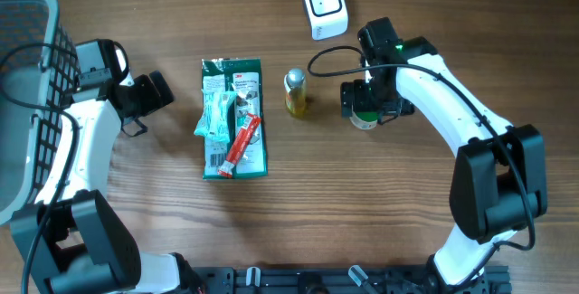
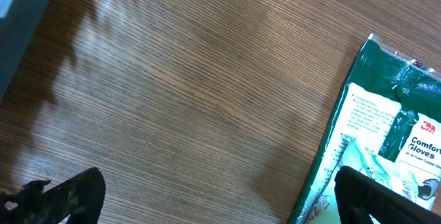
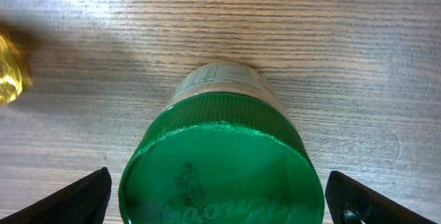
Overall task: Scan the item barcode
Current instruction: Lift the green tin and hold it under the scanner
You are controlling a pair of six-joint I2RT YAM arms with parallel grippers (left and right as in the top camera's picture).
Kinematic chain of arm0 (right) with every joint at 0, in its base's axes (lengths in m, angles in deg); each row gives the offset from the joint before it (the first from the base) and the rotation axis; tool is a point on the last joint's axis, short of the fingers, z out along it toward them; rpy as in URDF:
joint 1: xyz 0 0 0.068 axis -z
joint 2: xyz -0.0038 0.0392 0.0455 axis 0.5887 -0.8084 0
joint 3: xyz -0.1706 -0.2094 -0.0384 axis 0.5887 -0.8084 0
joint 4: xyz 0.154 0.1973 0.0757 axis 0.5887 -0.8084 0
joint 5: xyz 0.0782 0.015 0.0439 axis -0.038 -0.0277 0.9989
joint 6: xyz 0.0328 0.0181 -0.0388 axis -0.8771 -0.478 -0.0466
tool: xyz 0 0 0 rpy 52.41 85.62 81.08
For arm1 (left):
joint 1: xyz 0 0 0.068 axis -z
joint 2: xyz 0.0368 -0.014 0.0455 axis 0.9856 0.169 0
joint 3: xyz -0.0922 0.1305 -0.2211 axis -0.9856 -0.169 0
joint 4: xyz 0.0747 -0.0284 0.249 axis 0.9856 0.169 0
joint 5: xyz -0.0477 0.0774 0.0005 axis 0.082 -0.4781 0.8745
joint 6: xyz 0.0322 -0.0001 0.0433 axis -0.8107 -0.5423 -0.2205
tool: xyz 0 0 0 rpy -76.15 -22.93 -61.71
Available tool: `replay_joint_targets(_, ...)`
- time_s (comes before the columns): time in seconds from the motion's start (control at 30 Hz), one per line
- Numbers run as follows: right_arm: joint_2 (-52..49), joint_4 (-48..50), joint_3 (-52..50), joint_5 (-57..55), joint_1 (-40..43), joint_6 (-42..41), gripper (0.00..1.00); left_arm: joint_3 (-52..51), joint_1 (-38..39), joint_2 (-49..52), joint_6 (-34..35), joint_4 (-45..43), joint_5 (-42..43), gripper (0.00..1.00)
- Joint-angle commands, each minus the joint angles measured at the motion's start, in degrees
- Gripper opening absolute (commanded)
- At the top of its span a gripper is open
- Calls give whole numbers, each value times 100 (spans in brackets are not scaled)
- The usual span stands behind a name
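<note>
A jar with a green lid (image 1: 365, 118) stands upright on the wooden table, just below the white scanner (image 1: 324, 4). My right gripper (image 1: 366, 104) hangs over it, open. In the right wrist view the lid (image 3: 220, 176) sits between the two black fingers (image 3: 83, 196), with a gap on each side. No barcode shows on the jar. My left gripper (image 1: 158, 92) is open over bare wood left of a green glove package (image 1: 233, 118); in the left wrist view the left gripper (image 2: 220, 196) holds nothing and its right finger overlaps the package (image 2: 386, 134).
A small yellow bottle (image 1: 295, 91) stands between the package and the jar, seen blurred at the left edge as the bottle (image 3: 10, 72). A grey wire basket (image 1: 27, 86) fills the far left of the table.
</note>
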Motion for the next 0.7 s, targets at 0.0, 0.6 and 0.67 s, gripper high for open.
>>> replay_joint_targets(0.0,13,44,87,68,-26,-686,100,-9,-22,24,-70,-4,46,100)
replay_joint_targets(0.6,-282,1147,-612,-361,-31,-970,86,-9,-22,24,-70,-4,46,100)
replay_joint_targets(0.67,-334,1161,-612,-361,-31,-966,86,-9,-22,24,-70,-4,46,100)
